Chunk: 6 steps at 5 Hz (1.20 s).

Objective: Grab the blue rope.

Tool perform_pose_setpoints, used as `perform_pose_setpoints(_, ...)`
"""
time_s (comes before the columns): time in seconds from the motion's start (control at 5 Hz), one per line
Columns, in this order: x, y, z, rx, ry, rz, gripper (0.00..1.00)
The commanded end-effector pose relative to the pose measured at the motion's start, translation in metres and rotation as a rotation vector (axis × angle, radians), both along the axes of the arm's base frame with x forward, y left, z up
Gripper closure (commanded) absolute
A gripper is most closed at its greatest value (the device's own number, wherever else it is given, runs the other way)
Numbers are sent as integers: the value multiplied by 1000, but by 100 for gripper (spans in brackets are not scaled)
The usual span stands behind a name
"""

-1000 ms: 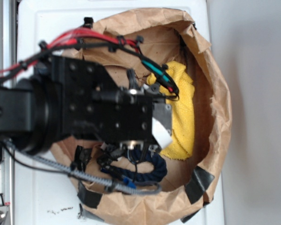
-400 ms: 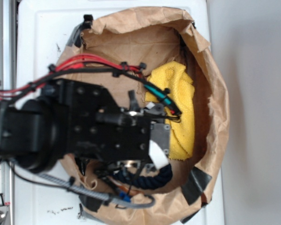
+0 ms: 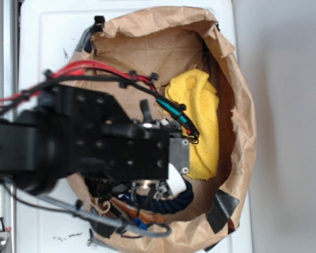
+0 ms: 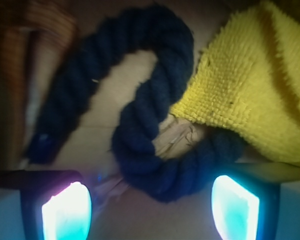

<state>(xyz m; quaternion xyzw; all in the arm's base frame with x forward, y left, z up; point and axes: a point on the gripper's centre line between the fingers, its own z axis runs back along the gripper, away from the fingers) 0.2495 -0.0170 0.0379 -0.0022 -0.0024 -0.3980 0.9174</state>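
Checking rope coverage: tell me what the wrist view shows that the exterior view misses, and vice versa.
Wrist only: the blue rope's full curl, lying between the open tool fingers, one end tucked under the yellow cloth.
Exterior only: the brown paper bag, the arm and red cables; the arm hides most of the rope.
Both: rope and yellow cloth.

A glossy white worktop (image 3: 47, 47) shows around the open paper bag; from twelve to six o'clock, a plain grey wall (image 3: 289, 126) runs alongside.
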Motion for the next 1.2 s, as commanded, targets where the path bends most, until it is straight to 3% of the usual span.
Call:
perform_pose_setpoints(0.0, 22, -17, -10, 44, -24, 3, 0)
perform_pose_setpoints(0.2, 25, -22, -23, 82, -27, 5, 0)
perform_pose_setpoints(0.6, 31, -20, -17, 52, -44, 63, 100)
perform_pose_setpoints(1.0, 34, -12, -4, 13, -50, 104, 100)
